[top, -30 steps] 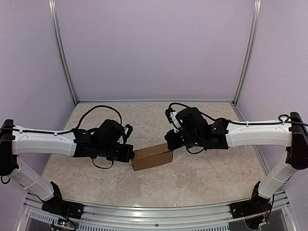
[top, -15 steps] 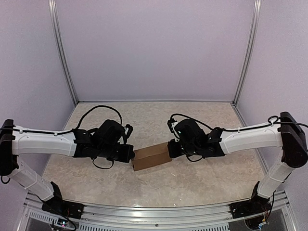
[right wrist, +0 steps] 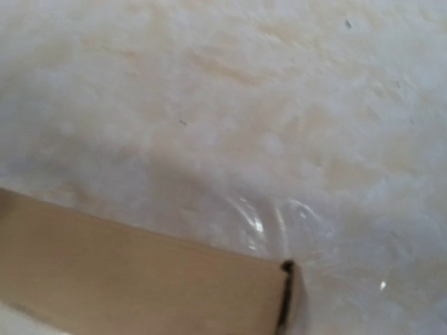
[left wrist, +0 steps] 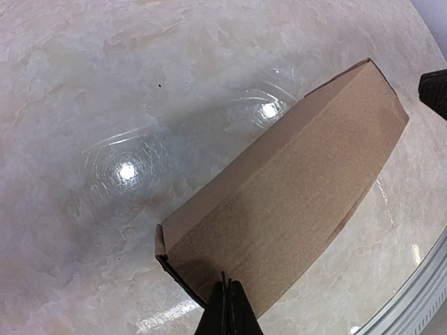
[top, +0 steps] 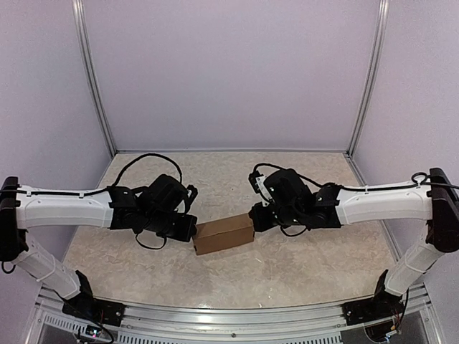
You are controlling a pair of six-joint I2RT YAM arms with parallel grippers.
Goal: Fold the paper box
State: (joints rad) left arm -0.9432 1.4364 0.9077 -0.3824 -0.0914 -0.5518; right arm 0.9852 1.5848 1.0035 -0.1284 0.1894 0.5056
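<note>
The brown paper box (top: 224, 233) lies near the middle of the table (top: 301, 269). In the top view its long side runs from 8 o'clock to 2 o'clock. The left gripper (left wrist: 227, 310) is at the 8 o'clock end, fingers pressed tight together (tips right at the box). The right gripper (top: 253, 217) is at the 2 o'clock end; I cannot tell if its fingers are wide or tight.

The paper box (top: 224, 233) is plain, unmarked brown cardboard, folded up into a small elongated rectangular shape. It lies flat on the table (top: 287, 272) near the middle, its long axis running left to right with the right end slightly farther back. A thin dark gap shows at each end.
</note>
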